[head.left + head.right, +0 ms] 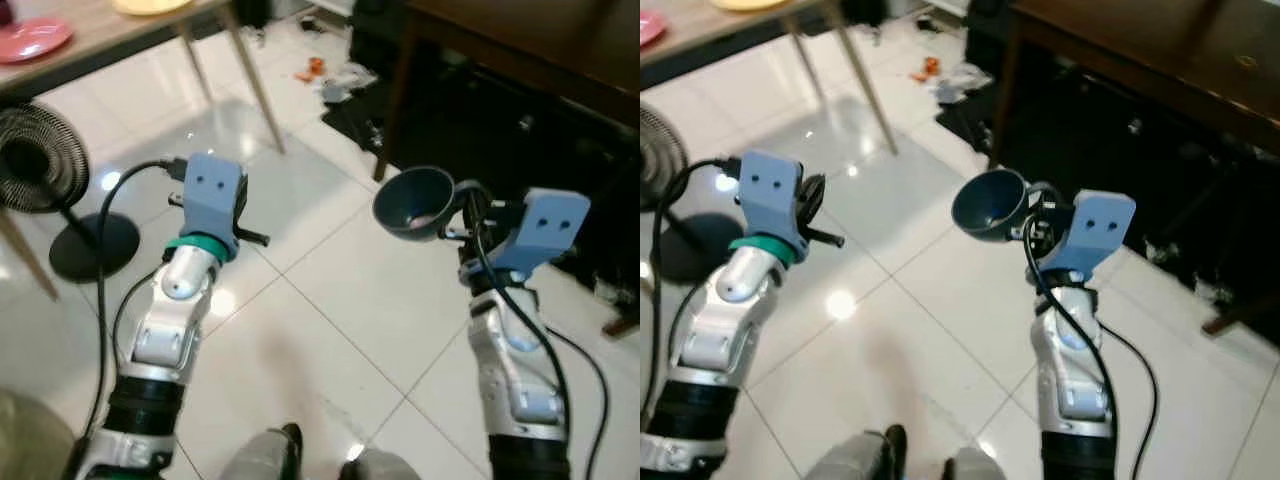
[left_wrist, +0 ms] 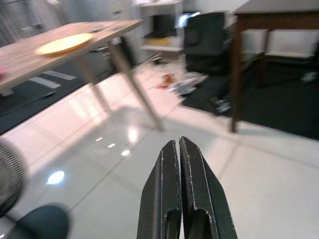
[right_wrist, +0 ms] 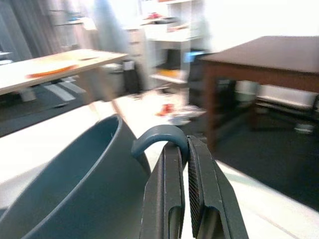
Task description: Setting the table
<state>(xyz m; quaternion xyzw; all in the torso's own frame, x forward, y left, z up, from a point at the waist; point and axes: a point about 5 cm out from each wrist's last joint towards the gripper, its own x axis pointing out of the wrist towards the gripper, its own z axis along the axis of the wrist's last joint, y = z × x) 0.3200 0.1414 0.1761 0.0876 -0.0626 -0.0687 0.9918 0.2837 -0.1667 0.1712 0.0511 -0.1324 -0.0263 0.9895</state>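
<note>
My right gripper is shut on the curved handle of a dark blue-grey cup, holding it in the air above the white tiled floor. The cup's mouth tilts toward me and looks empty. My left gripper is shut with nothing between its fingers, raised over the floor at the left. A light wooden table stands at the far left with a pink plate and a yellow plate on it. A dark brown table stands at the far right.
A black floor fan on a round base stands to my left. Loose clutter lies on the floor between the two tables. Dark chairs and matting sit under the brown table. Open tiled floor stretches ahead.
</note>
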